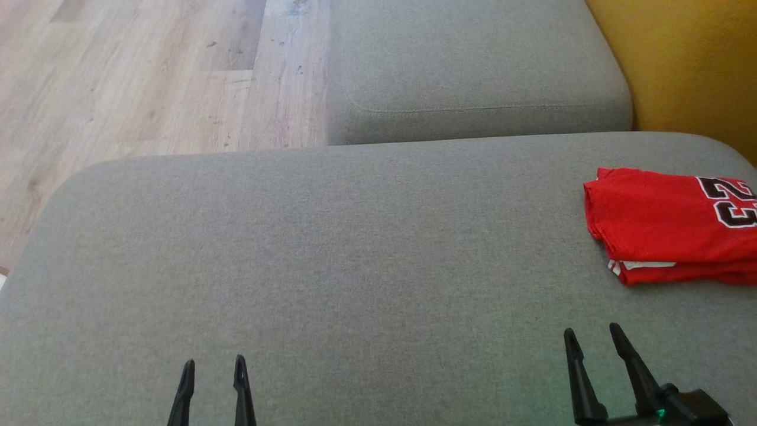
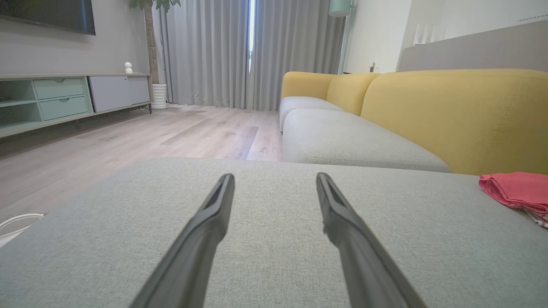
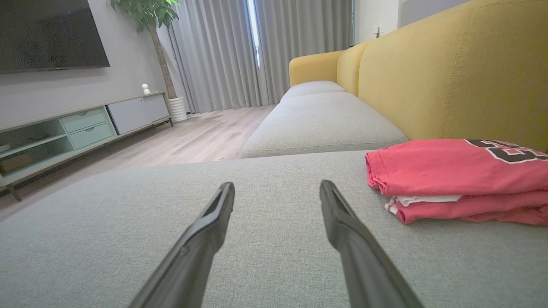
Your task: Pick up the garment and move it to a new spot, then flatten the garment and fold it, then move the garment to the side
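Head view is showing you the garment (image 1: 668, 222) lying folded at the far right of the grey cushion (image 1: 355, 266), close to the yellow backrest (image 1: 680, 59). It is red, with dark white-edged numerals facing up. A white strip is peeking out between its layers along the near edge, and its right part is running off the frame.

Your left gripper (image 1: 214, 367) is showing at the bottom left. Its fingers are standing apart with nothing between them, over bare cushion and well apart from the garment. Your right gripper (image 1: 591, 334) is showing at the bottom right, fingers likewise spread and gripping nothing. Its tips are pointing toward the garment's near edge, and a band of grey fabric is separating the two.

Left wrist view is looking along two parted fingers across the cushion, with the garment sitting off at the right edge. Right wrist view is giving you the closer look: the garment is stacked in neat layers just right of the spread fingers, not touching them. From these angles you cannot tell whether either gripper is grazing the cushion.

Beyond, a second cushion (image 1: 473, 65) is butting against the first, and wood floor (image 1: 148, 77) is stretching toward grey curtains (image 2: 214, 51) and a low TV unit (image 2: 64, 98).
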Controlling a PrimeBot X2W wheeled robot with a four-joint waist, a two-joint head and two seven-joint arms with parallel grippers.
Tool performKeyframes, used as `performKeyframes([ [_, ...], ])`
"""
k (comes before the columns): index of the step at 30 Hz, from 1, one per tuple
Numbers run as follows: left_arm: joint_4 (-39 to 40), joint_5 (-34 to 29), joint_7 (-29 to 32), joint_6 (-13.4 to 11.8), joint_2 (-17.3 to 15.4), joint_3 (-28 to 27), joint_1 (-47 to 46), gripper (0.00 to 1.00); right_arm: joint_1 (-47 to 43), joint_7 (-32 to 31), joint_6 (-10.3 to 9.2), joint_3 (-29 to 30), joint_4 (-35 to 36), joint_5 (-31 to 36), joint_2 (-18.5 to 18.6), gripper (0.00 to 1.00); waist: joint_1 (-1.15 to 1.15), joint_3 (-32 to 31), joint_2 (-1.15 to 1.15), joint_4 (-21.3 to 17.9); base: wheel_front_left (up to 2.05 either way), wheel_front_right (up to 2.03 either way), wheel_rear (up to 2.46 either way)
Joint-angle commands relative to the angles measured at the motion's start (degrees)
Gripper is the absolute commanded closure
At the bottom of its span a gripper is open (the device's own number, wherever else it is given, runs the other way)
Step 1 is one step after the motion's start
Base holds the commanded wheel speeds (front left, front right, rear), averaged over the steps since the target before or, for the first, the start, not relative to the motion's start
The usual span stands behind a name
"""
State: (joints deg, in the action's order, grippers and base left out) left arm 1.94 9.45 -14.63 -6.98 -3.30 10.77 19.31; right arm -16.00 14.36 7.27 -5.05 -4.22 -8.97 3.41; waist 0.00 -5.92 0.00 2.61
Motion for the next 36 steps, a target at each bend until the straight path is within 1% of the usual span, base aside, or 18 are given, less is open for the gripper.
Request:
performKeyframes([
  [1,1.43,-0.49,-0.37,0.12,0.42,-2.09,-2.24,0.0,2.28,0.63,0.22,-1.13,1.95,0.55,0.17,0.0,0.0,-0.08,0.0,-0.22,0.0,0.0,0.0],
  [11,0.9,-0.59,-0.37,0.31,0.42,-2.2,-2.17,0.0,2.67,0.63,0.22,-0.83,1.62,0.06,-0.24,0.0,0.0,-0.28,0.0,-1.06,0.0,0.0,0.0],
  [12,-0.68,-0.01,0.0,0.44,0.0,-0.12,0.0,1.0,0.03,0.0,0.0,0.25,-0.15,-0.02,-0.63,1.0,0.01,-0.29,0.0,-1.09,0.0,0.0,0.0],
  [17,-5.33,0.63,0.16,0.47,0.02,0.19,0.51,1.0,-0.64,-0.33,0.0,-0.11,-4.91,-0.62,-0.63,1.0,0.01,-0.18,0.0,-1.17,0.0,0.0,0.0],
  [36,-6.93,13.38,2.4,2.5,-0.68,-1.34,-3.23,1.0,2.65,-2.56,0.03,0.65,-5.6,-13.37,0.08,1.0,0.01,0.73,0.0,-1.38,0.0,0.0,0.0],
])
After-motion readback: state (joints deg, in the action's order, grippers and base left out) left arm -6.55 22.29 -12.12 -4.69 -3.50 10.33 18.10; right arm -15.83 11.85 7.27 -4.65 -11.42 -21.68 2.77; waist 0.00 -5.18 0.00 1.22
